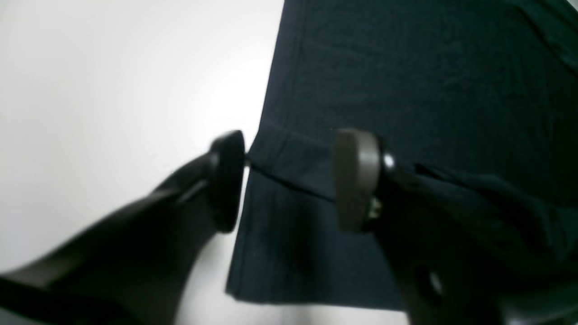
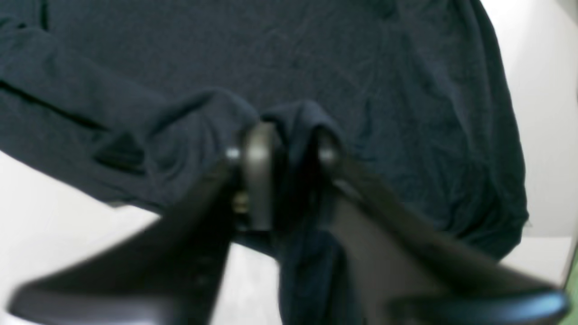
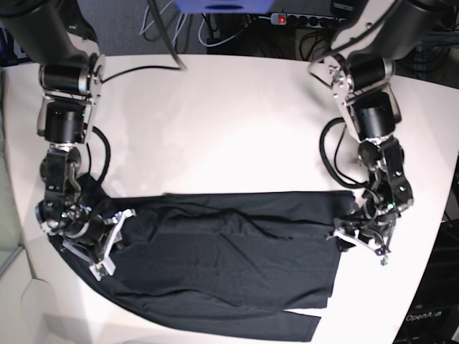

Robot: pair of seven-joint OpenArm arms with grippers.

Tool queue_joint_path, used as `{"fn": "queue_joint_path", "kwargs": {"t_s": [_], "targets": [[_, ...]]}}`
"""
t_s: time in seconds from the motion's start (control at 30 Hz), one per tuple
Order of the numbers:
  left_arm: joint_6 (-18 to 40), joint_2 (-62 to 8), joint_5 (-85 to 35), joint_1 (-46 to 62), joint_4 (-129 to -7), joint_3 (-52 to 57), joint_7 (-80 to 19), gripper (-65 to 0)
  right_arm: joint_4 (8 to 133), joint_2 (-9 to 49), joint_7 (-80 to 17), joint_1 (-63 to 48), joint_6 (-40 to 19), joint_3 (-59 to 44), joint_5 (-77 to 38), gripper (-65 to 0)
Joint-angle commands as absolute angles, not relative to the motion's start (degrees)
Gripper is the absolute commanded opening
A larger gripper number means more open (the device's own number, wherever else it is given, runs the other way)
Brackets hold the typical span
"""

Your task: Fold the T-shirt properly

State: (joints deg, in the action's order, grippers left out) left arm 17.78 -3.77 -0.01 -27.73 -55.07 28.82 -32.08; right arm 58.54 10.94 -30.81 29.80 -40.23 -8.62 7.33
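Note:
The black T-shirt (image 3: 215, 279) lies folded into a wide band across the front of the white table (image 3: 215, 129). My left gripper (image 3: 358, 240) is at the shirt's right end in the base view. In the left wrist view the left gripper (image 1: 291, 180) stands open, its fingers (image 1: 356, 180) wide apart over the T-shirt's (image 1: 406, 81) hemmed edge. My right gripper (image 3: 107, 247) is at the shirt's left end. In the right wrist view the right gripper (image 2: 291, 164) has its fingers (image 2: 258, 171) parted, with a raised ridge of the T-shirt (image 2: 316, 58) between them.
Black cables (image 3: 333, 154) trail from the arms over the table. A power strip (image 3: 308, 18) and more wires lie behind the far edge. The table's front right edge (image 3: 423, 287) curves close to the left gripper.

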Motion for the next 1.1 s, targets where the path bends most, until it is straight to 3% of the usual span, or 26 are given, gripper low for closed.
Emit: {"fn": "queue_joint_path", "kwargs": {"t_s": [0.0, 0.17, 0.5, 0.6, 0.77, 0.87, 1.07], "targets": [[18.2, -4.2, -0.5, -29.4, -56.3, 28.7, -30.5, -31.0, 59.5, 11.6, -29.8, 31.5, -40.0, -8.9, 6.9, -38.5], [18.2, -4.2, -0.5, -28.9, -56.3, 28.7, -30.9, -31.1, 59.5, 11.8, -29.8, 31.1, -40.0, -9.0, 6.9, -23.6], [18.2, -3.6, -0.7, -26.4, -56.3, 23.7, -30.5, -31.4, 59.7, 13.0, -29.6, 28.4, -40.0, -15.2, 6.9, -23.2], [18.2, -3.5, -0.8, -26.0, -56.3, 22.5, -30.4, -39.2, 59.7, 13.0, -29.3, 26.9, -40.0, -17.7, 6.9, -30.4], [17.7, -3.5, -0.8, -26.2, -55.6, 21.5, -30.3, -65.0, 59.8, 13.0, -29.2, 25.5, -40.0, -18.3, 6.9, -52.3], [17.6, -3.5, -0.7, -26.2, -55.5, 21.5, -30.3, -65.0, 59.8, 13.0, -29.3, 24.8, -40.0, -18.1, 6.9, -64.6], [17.6, -3.5, -0.5, -26.5, -51.6, 21.4, -28.3, -65.0, 59.9, 12.5, -29.8, 23.4, -40.0, -18.0, 6.8, -65.0]]}}
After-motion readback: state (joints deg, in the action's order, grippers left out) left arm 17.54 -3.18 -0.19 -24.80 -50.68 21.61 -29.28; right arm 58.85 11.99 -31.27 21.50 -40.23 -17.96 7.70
